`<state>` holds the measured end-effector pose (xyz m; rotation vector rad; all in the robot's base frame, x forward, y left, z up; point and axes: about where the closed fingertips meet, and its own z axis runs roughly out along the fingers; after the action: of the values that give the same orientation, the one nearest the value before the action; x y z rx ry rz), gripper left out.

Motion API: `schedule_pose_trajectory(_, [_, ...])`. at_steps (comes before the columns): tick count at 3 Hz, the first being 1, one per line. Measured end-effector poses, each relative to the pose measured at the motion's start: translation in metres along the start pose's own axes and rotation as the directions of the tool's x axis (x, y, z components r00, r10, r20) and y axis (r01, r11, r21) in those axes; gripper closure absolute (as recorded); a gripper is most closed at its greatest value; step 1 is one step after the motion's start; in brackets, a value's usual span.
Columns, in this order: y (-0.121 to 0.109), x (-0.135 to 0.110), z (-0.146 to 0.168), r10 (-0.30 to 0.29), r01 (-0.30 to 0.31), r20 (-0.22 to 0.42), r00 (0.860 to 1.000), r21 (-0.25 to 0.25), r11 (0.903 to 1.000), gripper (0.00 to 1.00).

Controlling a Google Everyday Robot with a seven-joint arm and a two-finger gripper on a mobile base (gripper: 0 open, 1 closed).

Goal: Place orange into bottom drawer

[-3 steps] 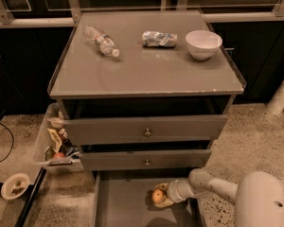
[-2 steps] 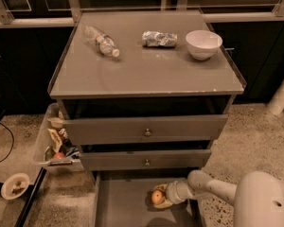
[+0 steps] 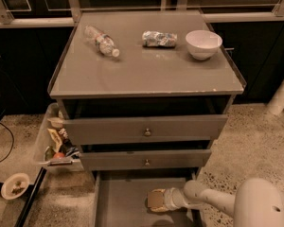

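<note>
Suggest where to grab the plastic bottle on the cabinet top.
Probably mid-body of the bottle, from straight above, closing across its width: it lies flat on its side on the cabinet top, long axis diagonal, cap nearer the camera. The claw is low in the bottom drawer.

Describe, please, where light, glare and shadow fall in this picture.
Camera view: the cabinet top is evenly lit, its sheen faintly mirroring the bowl; the bottom drawer lies in shade under the cabinet, with the gripper dim inside it, toward its right side.
</note>
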<state>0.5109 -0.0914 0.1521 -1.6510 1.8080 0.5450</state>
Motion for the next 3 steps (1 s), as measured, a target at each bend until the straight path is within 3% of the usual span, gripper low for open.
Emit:
schedule_pose_trajectory(1, [0.0019, 0.0085, 0.0111, -0.002, 0.002, -0.010, 1.000, 0.044, 0.9990, 1.00])
schedule_pose_trajectory(3, [0.0017, 0.0089, 0.0117, -0.001, 0.002, -0.011, 1.000, 0.046, 0.9989, 0.59])
